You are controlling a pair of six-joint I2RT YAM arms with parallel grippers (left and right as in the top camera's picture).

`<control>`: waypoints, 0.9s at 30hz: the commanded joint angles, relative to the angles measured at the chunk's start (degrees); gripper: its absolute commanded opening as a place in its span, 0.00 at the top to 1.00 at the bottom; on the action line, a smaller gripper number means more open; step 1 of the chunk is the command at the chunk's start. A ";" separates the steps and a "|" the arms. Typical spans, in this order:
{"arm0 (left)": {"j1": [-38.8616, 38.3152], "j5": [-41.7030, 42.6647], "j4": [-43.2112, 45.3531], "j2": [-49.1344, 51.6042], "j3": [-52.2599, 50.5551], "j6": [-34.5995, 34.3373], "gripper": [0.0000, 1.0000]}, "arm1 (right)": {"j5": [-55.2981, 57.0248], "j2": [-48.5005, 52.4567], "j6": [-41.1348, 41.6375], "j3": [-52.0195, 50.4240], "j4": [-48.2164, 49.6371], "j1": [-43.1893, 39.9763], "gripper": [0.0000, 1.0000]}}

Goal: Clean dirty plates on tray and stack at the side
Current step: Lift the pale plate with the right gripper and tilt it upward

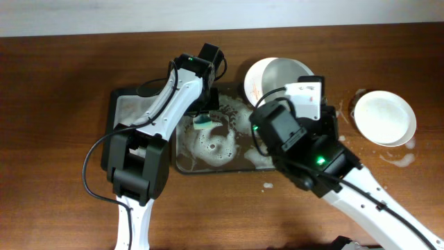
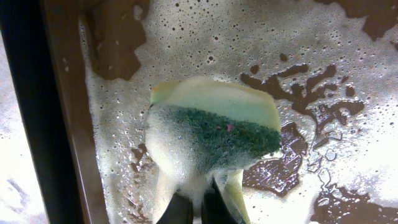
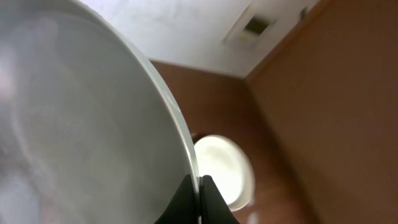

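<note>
One plate (image 3: 81, 124) in right gripper (image 3: 199, 190)

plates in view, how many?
3: one plate held tilted in the right tool, one behind it by the tray, another plate resting on the table at far right. More may be hidden.

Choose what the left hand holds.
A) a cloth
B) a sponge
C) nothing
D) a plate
B: in the left wrist view the left hand is shut on a yellow-and-green sponge over the soapy tray.
</note>
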 commanded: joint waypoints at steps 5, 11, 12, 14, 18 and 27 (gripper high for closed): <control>0.35 0.63 0.33 -2.14 1.16 1.20 1.00 | 14.82 1.20 -3.28 0.52 -5.01 8.57 0.96; 0.35 0.63 0.33 -2.14 1.11 1.18 0.99 | 14.80 1.18 -3.28 0.52 -9.77 8.57 0.96; 0.33 0.63 0.31 -2.14 1.11 1.18 1.00 | 14.80 1.20 -3.28 0.52 -9.75 8.57 0.96; 0.33 0.63 0.31 -2.14 1.07 1.18 0.99 | 14.82 1.18 -3.28 0.52 -9.75 8.57 0.96; 0.33 0.63 0.33 -2.14 1.07 1.18 1.00 | 14.82 1.20 -3.26 0.52 -9.70 8.57 0.96; 0.35 0.63 0.33 -2.14 1.07 1.18 1.00 | 14.82 1.20 -3.28 0.52 -9.31 8.57 0.96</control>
